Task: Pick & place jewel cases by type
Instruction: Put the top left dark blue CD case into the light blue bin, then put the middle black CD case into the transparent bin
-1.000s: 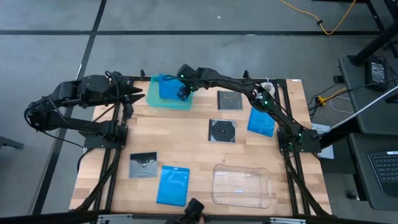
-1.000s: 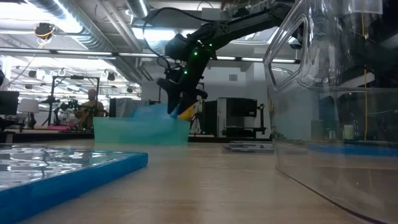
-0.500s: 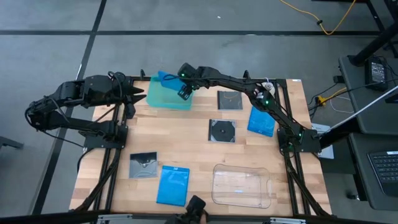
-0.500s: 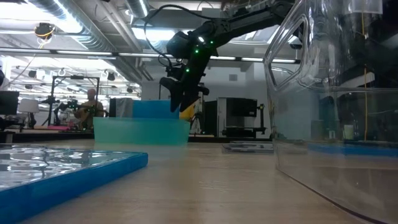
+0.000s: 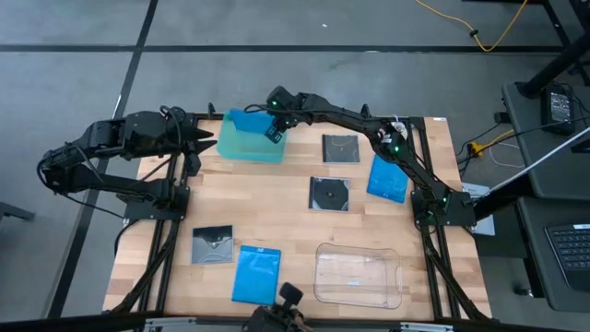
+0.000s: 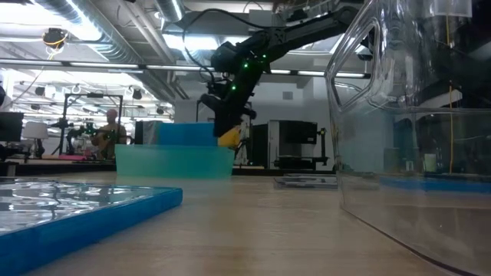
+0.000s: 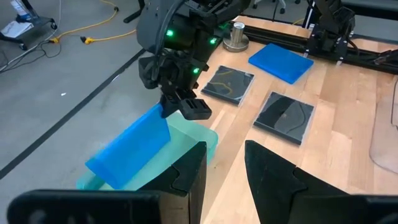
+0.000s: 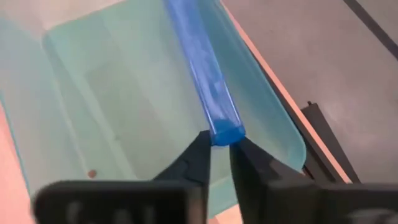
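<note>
blue jewel case (image 8: 205,81) (propped in teal tray (image 8: 93,112)) just beyond right jaws.

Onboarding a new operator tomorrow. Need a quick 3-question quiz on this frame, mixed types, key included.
1. True or false: a blue jewel case leans tilted in the teal tray.
2. Which gripper is over the teal tray? A) left gripper B) right gripper C) neither
3. Fill in: outside the trays, the table holds ___ dark square disc cases.

Key
1. True.
2. B. The right gripper is at the case's end; the left gripper waits beside the tray.
3. Three: one at the back, one mid-table, one front left.
</note>
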